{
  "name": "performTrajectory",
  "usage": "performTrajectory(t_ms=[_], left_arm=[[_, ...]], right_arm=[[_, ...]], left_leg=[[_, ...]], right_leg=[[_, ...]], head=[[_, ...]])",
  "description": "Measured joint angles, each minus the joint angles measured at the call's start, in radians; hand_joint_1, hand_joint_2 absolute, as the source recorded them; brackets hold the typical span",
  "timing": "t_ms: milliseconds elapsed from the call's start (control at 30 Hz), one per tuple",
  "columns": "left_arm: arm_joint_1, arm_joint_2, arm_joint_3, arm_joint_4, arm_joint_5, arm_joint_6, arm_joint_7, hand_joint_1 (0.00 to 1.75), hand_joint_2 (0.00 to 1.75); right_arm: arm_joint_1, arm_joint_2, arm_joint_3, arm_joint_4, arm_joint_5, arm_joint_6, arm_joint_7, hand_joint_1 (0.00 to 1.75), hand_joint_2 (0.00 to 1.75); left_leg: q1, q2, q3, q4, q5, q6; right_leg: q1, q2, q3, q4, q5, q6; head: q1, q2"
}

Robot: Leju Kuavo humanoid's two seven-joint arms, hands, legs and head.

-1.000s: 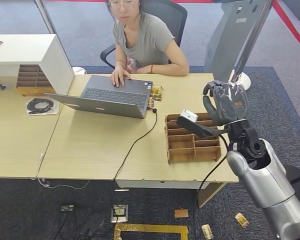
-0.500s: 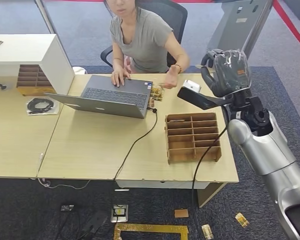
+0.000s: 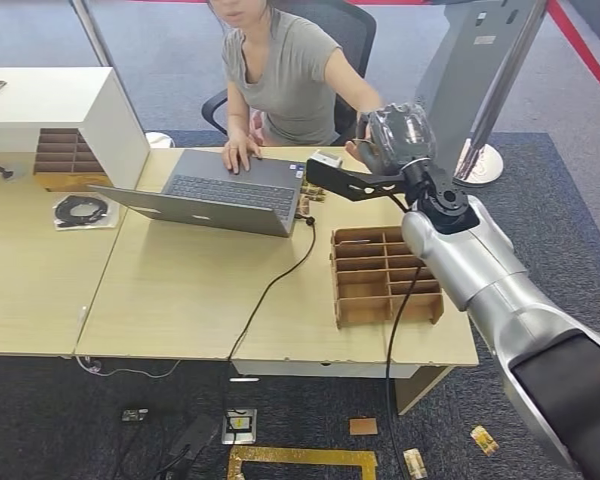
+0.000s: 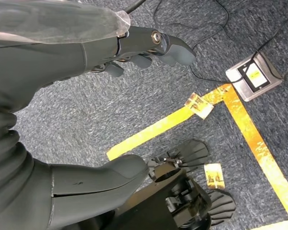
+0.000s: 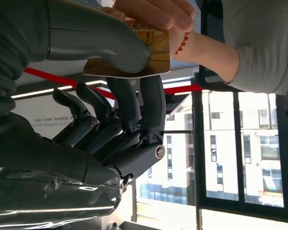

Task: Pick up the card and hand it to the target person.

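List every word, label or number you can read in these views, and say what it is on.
None can be read.
Card held in the right hand: a gold printed pattern, any lettering too blurred.
White wall panel behind the fingers: one line of small print, too small to read.
Floor box: a yellow label, too small to read.

Light wooden worktop (image 3: pixel 191 290) bearing an open laptop (image 3: pixel 221 192), a brown compartmented tray (image 3: pixel 384 275) (near the right edge), a coiled black cable (image 3: pixel 80 211) and a white shelf unit (image 3: pixel 63 110).
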Motion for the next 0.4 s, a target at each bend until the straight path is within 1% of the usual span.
performTrajectory(t_ms=[33,67,100,167,400], left_arm=[[0.000,0.000,0.000,0.000,0.001,0.001,0.000,0.00,1.75],[0.000,0.000,0.000,0.000,0.001,0.002,0.000,0.00,1.75],[0.001,0.000,0.000,0.000,0.001,0.002,0.000,0.00,1.75],[0.001,-0.001,0.000,0.000,0.001,0.002,0.000,0.00,1.75],[0.004,0.000,0.000,0.000,0.004,0.001,-0.002,0.00,1.75]], right_arm=[[-0.007,0.010,0.006,0.021,0.004,0.001,0.002,0.92,1.75],[-0.012,0.020,0.012,0.039,0.006,0.002,0.004,0.51,1.75],[-0.017,0.027,0.018,0.055,0.008,0.003,0.005,0.28,1.75],[-0.021,0.039,0.025,0.080,0.003,0.010,-0.001,0.00,1.75],[-0.024,0.048,0.034,0.102,-0.089,0.105,-0.047,0.00,1.75]], left_leg=[[0.000,0.000,0.000,0.000,0.000,0.000],[0.000,0.000,0.000,0.000,0.000,0.000],[0.000,0.000,0.000,0.000,0.000,0.000],[0.000,0.000,0.000,0.000,0.000,0.000],[0.000,0.001,0.001,0.001,0.000,0.000]], right_leg=[[0.000,0.000,0.000,0.000,0.000,0.000],[0.000,0.000,0.000,0.000,0.000,0.000],[0.000,0.000,0.000,0.000,0.000,0.000],[0.000,0.000,0.000,0.000,0.000,0.000],[0.000,0.001,0.000,0.000,0.000,0.000]], head=[[0.000,0.000],[0.000,0.000],[0.000,0.000],[0.000,0.000],[0.001,0.000]])
